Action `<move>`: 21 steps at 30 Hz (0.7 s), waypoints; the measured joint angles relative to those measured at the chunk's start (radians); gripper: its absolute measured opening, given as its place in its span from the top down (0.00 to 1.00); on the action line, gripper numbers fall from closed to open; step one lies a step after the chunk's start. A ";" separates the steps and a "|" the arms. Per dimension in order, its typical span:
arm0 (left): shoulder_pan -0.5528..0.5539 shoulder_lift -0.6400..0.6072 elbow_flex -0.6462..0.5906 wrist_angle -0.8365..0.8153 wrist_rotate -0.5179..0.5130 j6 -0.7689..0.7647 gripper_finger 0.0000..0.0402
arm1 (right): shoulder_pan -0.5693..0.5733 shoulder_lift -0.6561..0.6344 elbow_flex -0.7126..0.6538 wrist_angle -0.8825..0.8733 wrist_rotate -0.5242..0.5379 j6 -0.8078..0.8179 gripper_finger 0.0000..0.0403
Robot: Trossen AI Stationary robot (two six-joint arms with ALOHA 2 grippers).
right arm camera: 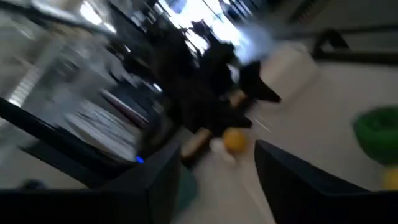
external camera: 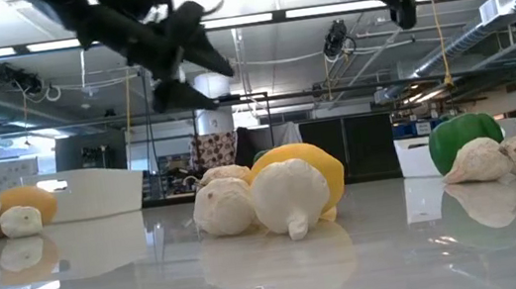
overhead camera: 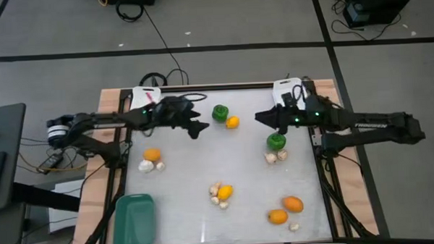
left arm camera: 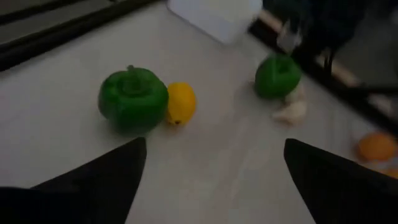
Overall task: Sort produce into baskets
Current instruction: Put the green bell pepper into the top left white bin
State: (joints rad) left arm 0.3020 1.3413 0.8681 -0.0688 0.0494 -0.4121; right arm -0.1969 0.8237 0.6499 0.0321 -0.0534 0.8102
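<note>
we see the produce spread over the white counter, none of it in a bin. a green pepper sits touching a lemon near the far middle; in the left wrist view that pair lies just ahead of the left gripper, whose fingers stand wide apart with nothing between them. a second pepper sits toward the right side with two garlic bulbs just beside it. an orange with two more whitish pieces lies on the left. another lemon ringed by garlic bulbs is near the middle, and two oranges lie at the near right. two white bins stand at the far corners, the other on the right, and the teal bin is at the near left. the right gripper hangs above the counter, near the second pepper; its fingers are parted and hold nothing.
</note>
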 joint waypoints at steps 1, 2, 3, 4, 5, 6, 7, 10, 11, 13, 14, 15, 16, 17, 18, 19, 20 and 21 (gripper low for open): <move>0.004 0.026 0.029 -0.021 0.006 0.035 0.01 | 0.000 0.012 0.026 -0.063 0.004 -0.004 0.41; 0.008 0.048 0.057 -0.043 0.007 0.069 0.02 | 0.000 0.023 0.052 -0.117 0.014 -0.008 0.40; 0.011 0.069 0.083 -0.067 0.006 0.100 0.02 | 0.000 0.032 0.077 -0.173 0.028 -0.011 0.39; 0.014 0.092 0.107 -0.085 0.005 0.128 0.03 | 0.000 0.039 0.100 -0.229 0.038 -0.020 0.38; 0.019 0.114 0.133 -0.097 0.005 0.145 0.04 | 0.000 0.045 0.120 -0.281 0.046 -0.030 0.38; 0.025 0.135 0.160 -0.121 0.005 0.145 0.04 | 0.000 0.051 0.143 -0.326 0.055 -0.042 0.38; 0.032 0.159 0.189 -0.151 0.010 0.135 0.04 | 0.000 0.056 0.167 -0.373 0.061 -0.058 0.38; 0.062 0.235 0.279 -0.238 0.057 0.123 0.04 | 0.000 0.070 0.241 -0.515 0.084 -0.103 0.38; 0.070 0.261 0.309 -0.272 0.057 0.125 0.03 | 0.000 0.074 0.265 -0.557 0.094 -0.116 0.38; 0.083 0.315 0.368 -0.323 0.055 0.139 0.02 | 0.001 0.086 0.310 -0.651 0.119 -0.151 0.38; 0.091 0.340 0.398 -0.345 0.055 0.140 0.01 | 0.001 0.091 0.334 -0.686 0.134 -0.162 0.38; 0.097 0.367 0.433 -0.372 0.055 0.140 0.01 | 0.001 0.097 0.356 -0.721 0.148 -0.175 0.38; 0.103 0.396 0.466 -0.398 0.054 0.139 0.01 | 0.000 0.106 0.375 -0.760 0.162 -0.187 0.38; 0.109 0.423 0.501 -0.420 0.051 0.133 0.01 | 0.000 0.112 0.392 -0.795 0.173 -0.198 0.38; 0.116 0.450 0.535 -0.448 0.040 0.128 0.01 | 0.000 0.120 0.405 -0.818 0.188 -0.209 0.38; 0.118 0.480 0.571 -0.482 0.019 0.124 0.01 | 0.000 0.126 0.414 -0.833 0.201 -0.215 0.38; 0.124 0.506 0.608 -0.510 -0.003 0.121 0.01 | 0.000 0.129 0.418 -0.845 0.210 -0.219 0.38; 0.128 0.530 0.644 -0.540 -0.019 0.121 0.01 | -0.001 0.132 0.418 -0.854 0.214 -0.221 0.38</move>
State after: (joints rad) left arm 0.4302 1.8718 1.5123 -0.6091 0.0307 -0.2912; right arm -0.1979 0.9562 1.0679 -0.8216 0.1604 0.5889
